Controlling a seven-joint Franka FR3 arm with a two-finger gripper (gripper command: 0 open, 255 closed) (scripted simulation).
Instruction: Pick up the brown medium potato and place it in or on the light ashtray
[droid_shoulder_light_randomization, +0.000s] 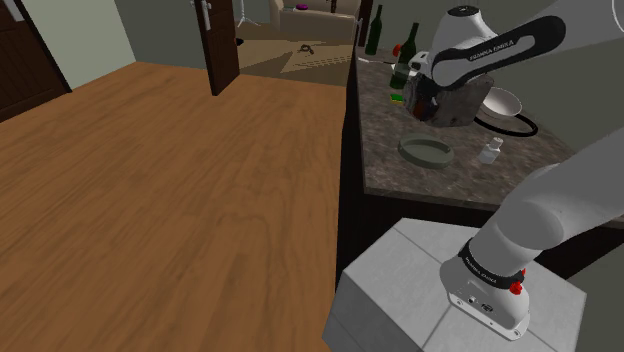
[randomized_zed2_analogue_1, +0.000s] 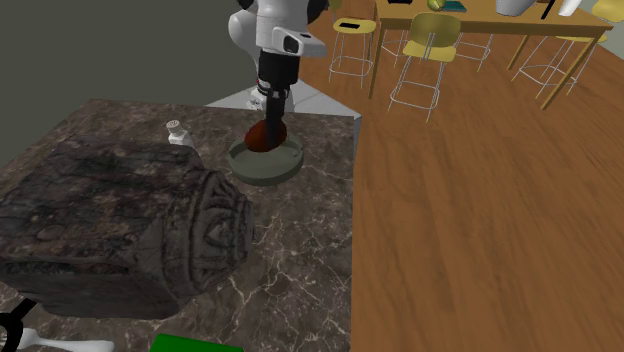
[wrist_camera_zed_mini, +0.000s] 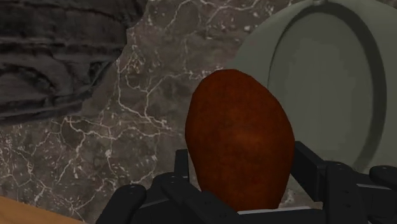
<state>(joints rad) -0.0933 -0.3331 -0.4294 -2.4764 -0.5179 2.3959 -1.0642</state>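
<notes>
The step in hand is judged to be the placing. The potato (randomized_zed2_analogue_1: 268, 134) is held in the air just above the ashtray (randomized_zed2_analogue_1: 262, 172), which lies on the counter (randomized_zed2_analogue_1: 300, 255). In the wrist view the ashtray's bowl is seen to one side of the potato and not squarely under it, so the load should probably be brought a little further over the middle of the bowl before anything is let go. After that a short, straight descent is advised, until the potato is close to the floor of the ashtray. The release should be slow, since a rounded thing dropped from height may roll over the low rim. The small bottle (randomized_zed2_analogue_1: 177, 131) near the ashtray is best kept clear of during the move.

The hand (wrist_camera_zed_mini: 245, 168) is clamped on the potato. Its fingers (wrist_camera_zed_mini: 312, 167) are spread by the potato's width and are pressed against its two sides, with the upper part of the potato standing out beyond them. Nothing else is touched by the hand.
</notes>
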